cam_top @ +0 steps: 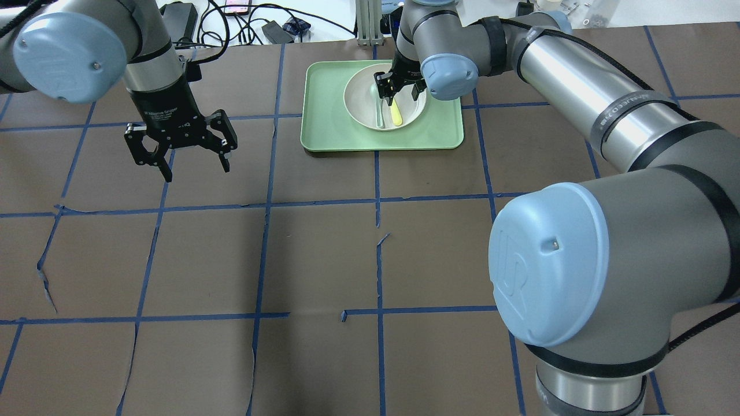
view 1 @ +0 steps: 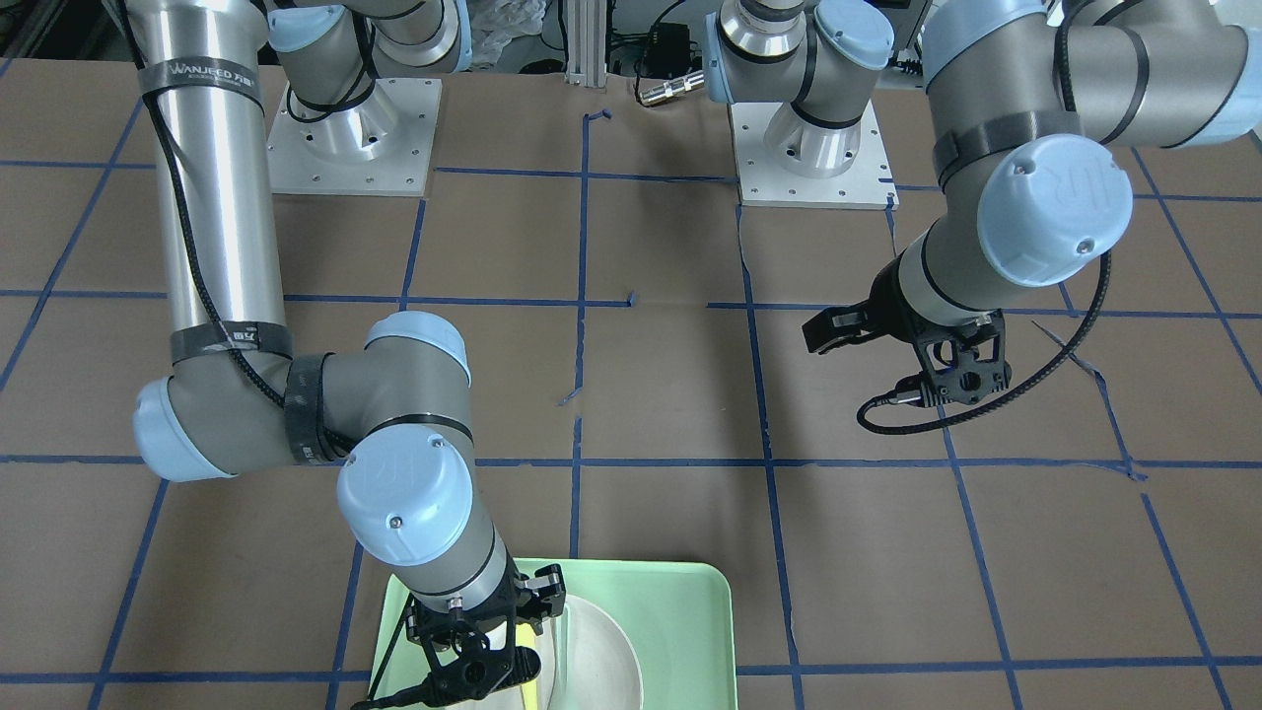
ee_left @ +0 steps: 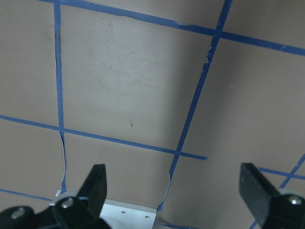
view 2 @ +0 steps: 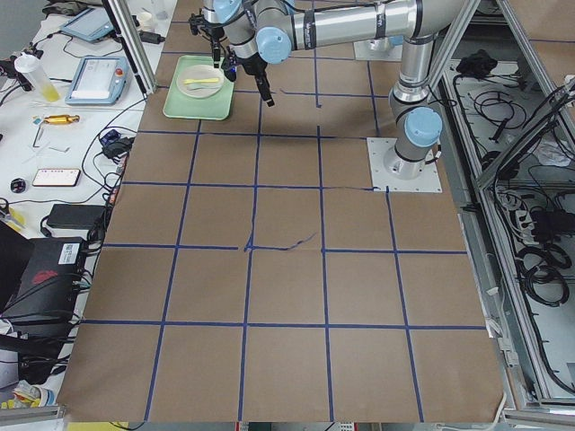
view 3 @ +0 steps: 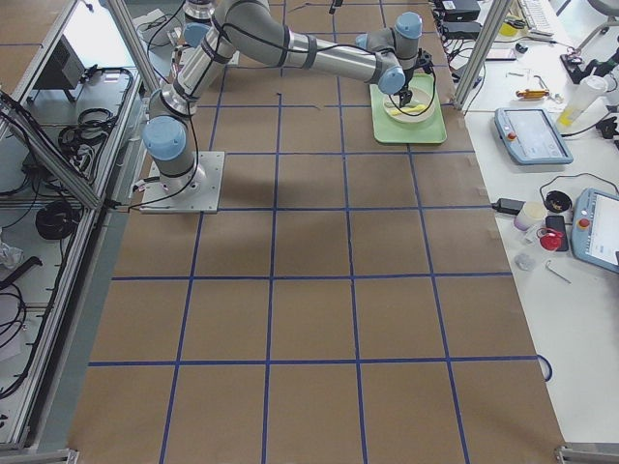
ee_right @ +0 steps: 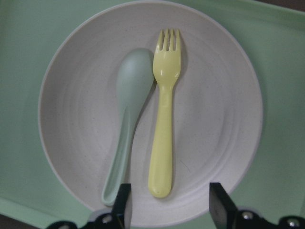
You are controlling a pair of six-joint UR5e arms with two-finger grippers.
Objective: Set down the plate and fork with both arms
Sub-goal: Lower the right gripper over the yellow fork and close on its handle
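Lying on plate (ee_right: 217,119), fork (ee_right: 163,124) underlies right end effector (ee_right: 170,193).

A black strap (view 1: 202,76) around the right arm (view 1: 212,197) is reading WANJEED, and the light-blue joint caps (view 1: 1057,209) are showing an embossed UR logo.

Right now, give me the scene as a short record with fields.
tray: light green, on table
plate: off-white, on tray
fork: yellow, lying in plate
spoon: pale green, in plate, alongside fork
right gripper: open, over fork's handle end
left gripper: open, holding nothing, over table, away from tray
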